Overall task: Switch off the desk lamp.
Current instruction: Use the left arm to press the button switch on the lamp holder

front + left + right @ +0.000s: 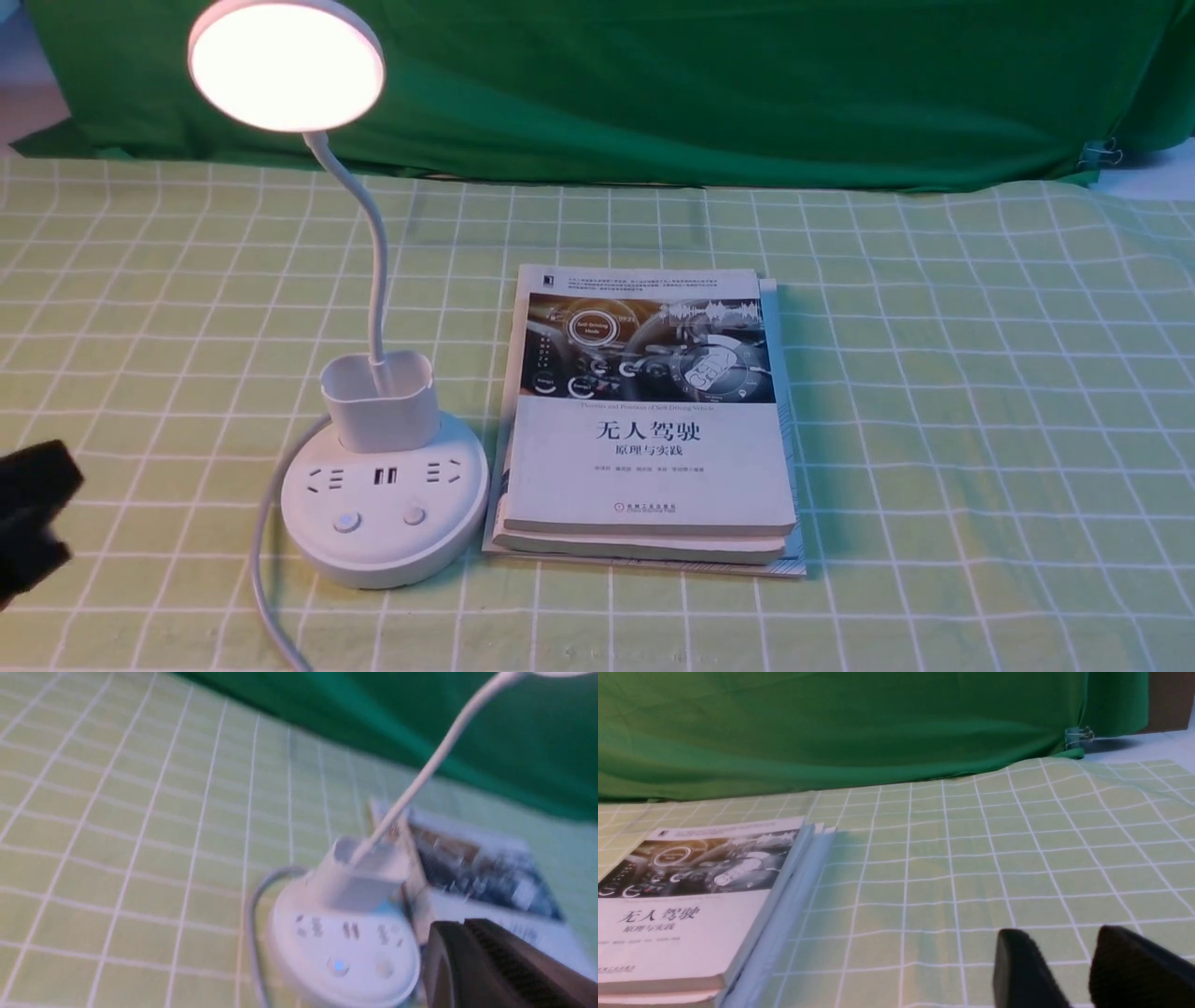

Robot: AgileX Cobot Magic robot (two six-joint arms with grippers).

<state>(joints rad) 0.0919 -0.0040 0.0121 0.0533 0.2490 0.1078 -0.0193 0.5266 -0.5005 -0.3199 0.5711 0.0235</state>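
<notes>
Green checked cloth [934,420] all round; the desk lamp [383,504] stands lit just left of the books [644,439]. Its light base may slide, so I'd press 1 of 2 buttons [347,521] straight down. The left gripper [28,518] is shut; the right gripper [1064,938] is slightly parted

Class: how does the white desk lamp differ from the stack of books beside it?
The white desk lamp stands upright on a round base, its disc head glowing; the stack of white-covered books lies flat and is rectangular. The lamp is plain; the top cover is printed. Both rest on the green checked cloth.
</notes>
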